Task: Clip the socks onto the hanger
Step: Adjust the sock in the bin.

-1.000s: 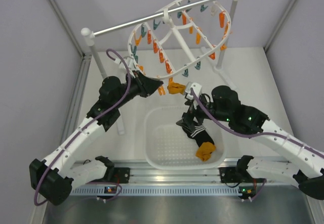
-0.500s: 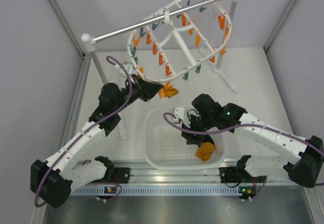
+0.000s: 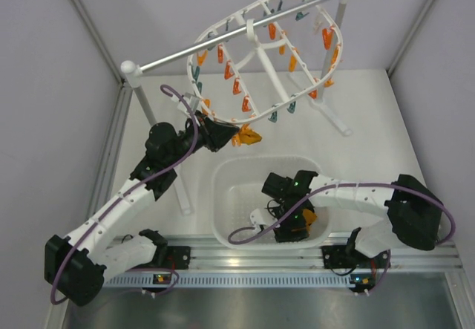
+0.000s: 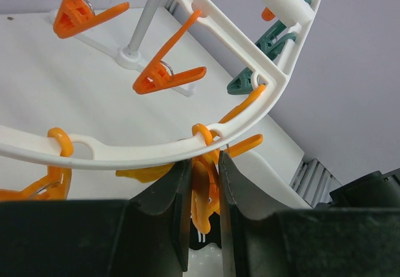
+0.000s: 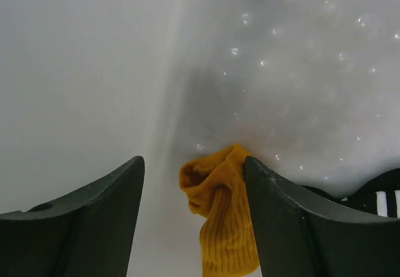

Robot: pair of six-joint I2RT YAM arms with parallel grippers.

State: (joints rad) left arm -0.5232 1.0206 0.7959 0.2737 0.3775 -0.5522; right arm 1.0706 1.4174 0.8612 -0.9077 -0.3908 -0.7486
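From where I stand, the hanger [image 3: 267, 65] dangles tilted from the silver rod [image 3: 167, 54] at the back of the counter [image 3: 356, 106], its orange and teal pins hanging off the white frame. The left tool [image 3: 223, 132] is up at the frame's near, lower rim. In the left wrist view its fingers [image 4: 169, 196] are squeezed tight on an orange clothespin [image 4: 203, 192] that hangs from a ring on the rim.

One mustard sock [image 3: 249, 136] hangs just beside that pin, bunched under the rim. In the left wrist view it shows as a scrap of yellow cloth [image 4: 145, 174] behind the frame, and I cannot tell whether any pin actually grips it.

The right arm is bent down into the white basket [image 3: 223, 173] in front of the arms. Its tool [image 5: 192, 159] is spread wide, with a second mustard sock [image 5: 222, 217] lying crumpled on the basket floor between the two fingers (closer to the right-hand one in the right wrist view, though contact is hard to judge). A black sock with white stripes [image 5: 381, 196] lies just beyond that finger, at the edge of the view.
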